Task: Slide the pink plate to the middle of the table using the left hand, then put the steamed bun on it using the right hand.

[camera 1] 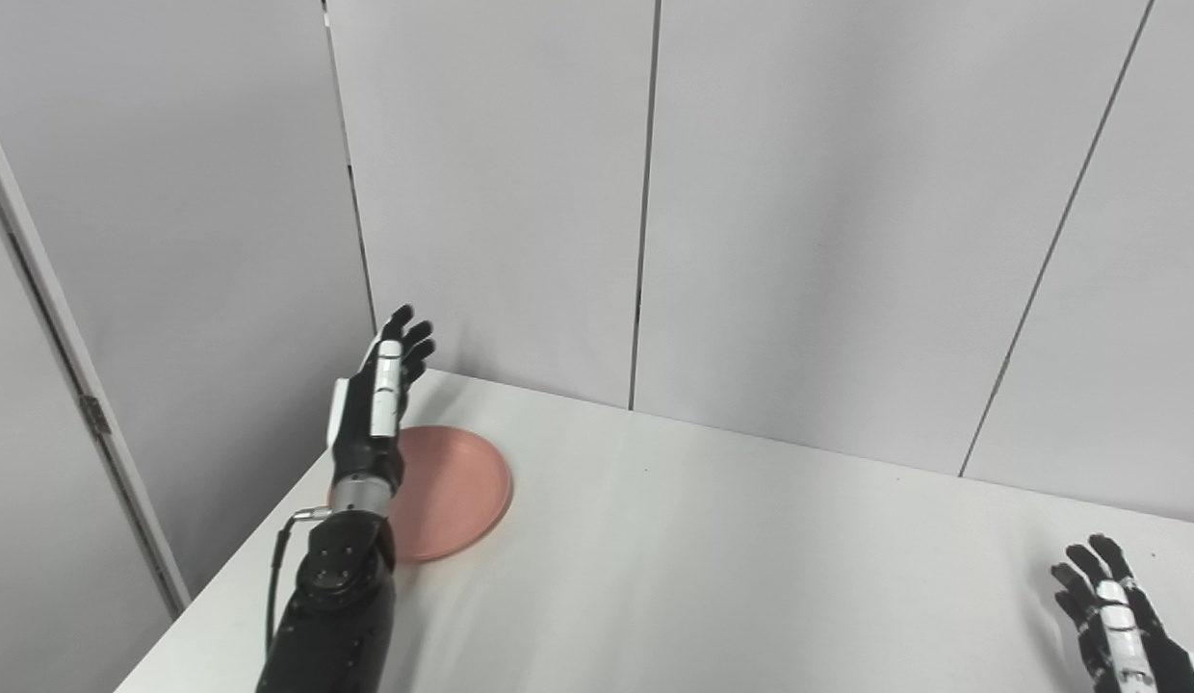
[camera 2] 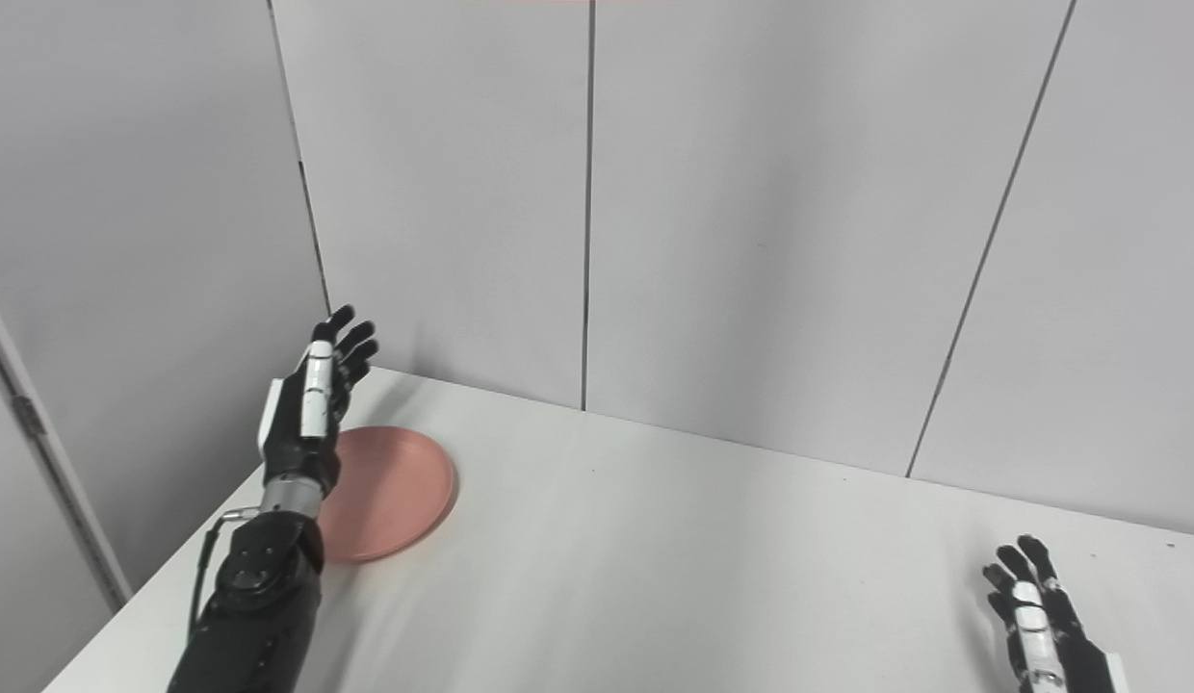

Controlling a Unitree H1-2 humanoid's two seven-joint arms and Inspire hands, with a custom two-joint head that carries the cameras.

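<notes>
A pink plate [camera 1: 457,491] lies flat on the white table [camera 1: 713,568] near its far left corner. My left hand [camera 1: 380,399] is open, fingers straight and pointing up, raised above the plate's left edge and hiding part of it. My right hand [camera 1: 1107,606] is open and empty, low over the table at the bottom right. The plate [camera 2: 395,491], left hand [camera 2: 313,399] and right hand [camera 2: 1035,611] show the same way in the right eye view. No steamed bun is in view.
Grey wall panels [camera 1: 799,212] stand right behind the table's far edge. The table's left edge [camera 1: 241,568] runs close beside my left forearm, with a door frame [camera 1: 77,385] beyond it.
</notes>
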